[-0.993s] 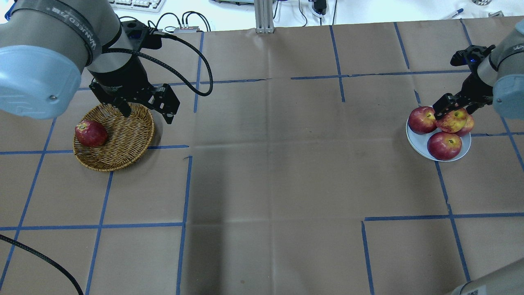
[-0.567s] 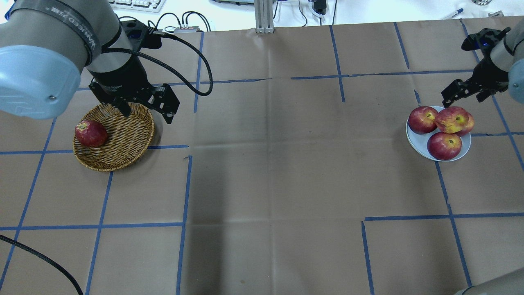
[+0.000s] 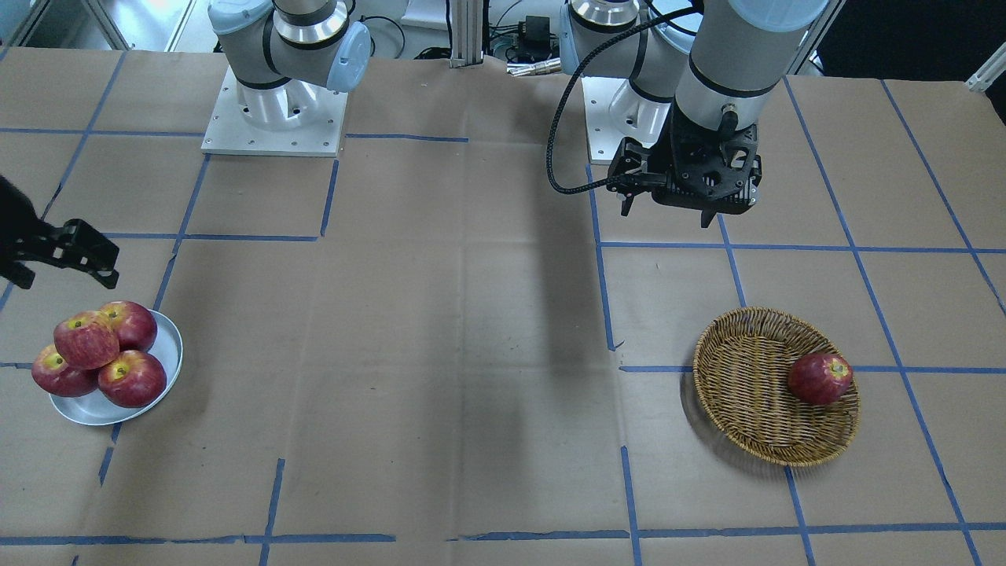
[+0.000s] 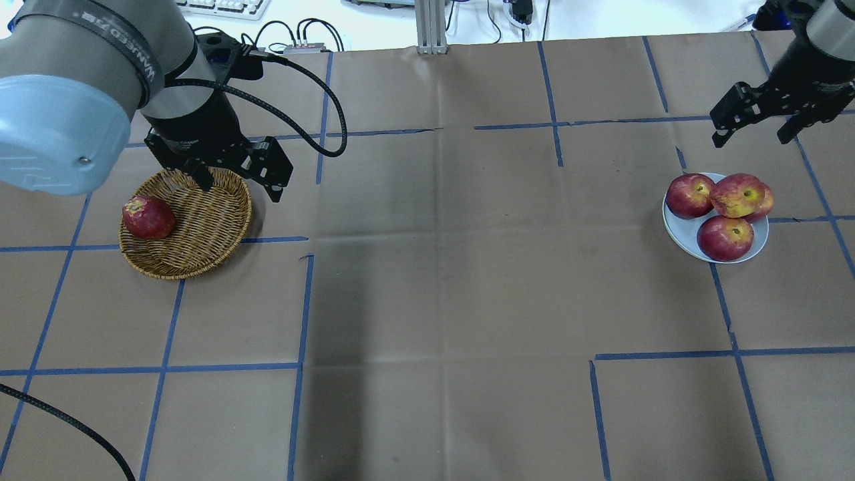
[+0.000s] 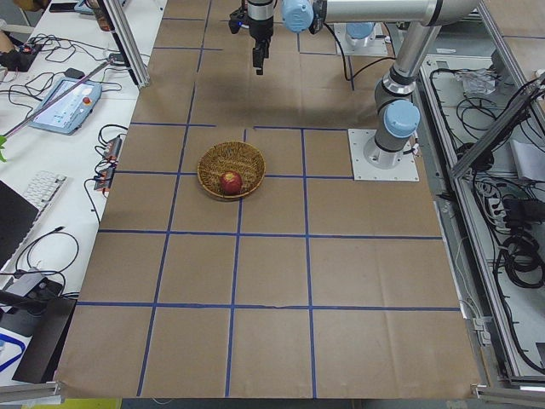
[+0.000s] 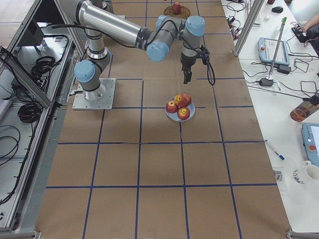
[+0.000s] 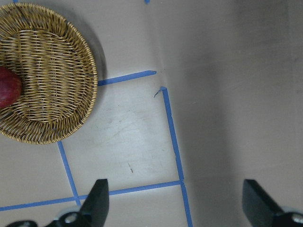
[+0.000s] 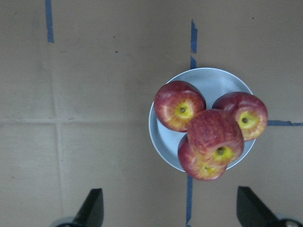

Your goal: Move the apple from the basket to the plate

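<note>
Apple (image 4: 737,194) atop plate (image 8: 213,80) pile; right hand (image 4: 749,137) clear & spread wide.

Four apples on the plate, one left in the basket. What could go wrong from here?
1. The streaky apple sits on top of the other apples, not on the plate itself; it may roll off.
2. The plate shows little bare room, so adding the basket apple could topple the pile.
3. That apple lies close to the basket wall, which may block a finger of the open left gripper.
</note>
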Available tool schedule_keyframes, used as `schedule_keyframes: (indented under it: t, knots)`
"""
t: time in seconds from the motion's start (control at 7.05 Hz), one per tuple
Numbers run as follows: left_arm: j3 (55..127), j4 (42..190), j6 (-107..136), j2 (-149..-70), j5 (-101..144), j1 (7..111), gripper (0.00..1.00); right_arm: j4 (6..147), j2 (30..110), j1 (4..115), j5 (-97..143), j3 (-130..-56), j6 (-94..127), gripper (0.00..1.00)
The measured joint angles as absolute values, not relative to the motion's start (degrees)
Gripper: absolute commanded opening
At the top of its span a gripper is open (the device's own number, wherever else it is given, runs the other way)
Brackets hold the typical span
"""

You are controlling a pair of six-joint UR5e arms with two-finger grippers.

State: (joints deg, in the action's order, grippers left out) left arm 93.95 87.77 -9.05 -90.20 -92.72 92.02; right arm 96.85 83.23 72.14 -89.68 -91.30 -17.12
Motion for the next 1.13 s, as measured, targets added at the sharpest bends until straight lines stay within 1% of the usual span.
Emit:
schedule_keyframes:
  t: [0.57,1.13]
  knots:
    - [93.95,87.80,-9.05,-90.18,-92.73,92.02,0.99,91.40,90.03,85.46,-89.81,-91.35,-1.09,1.00]
    - [93.99,87.80,-9.05,-90.18,-92.72,92.02,0.99,91.36,90.60,89.28,-89.80,-91.22,5.14,1.00]
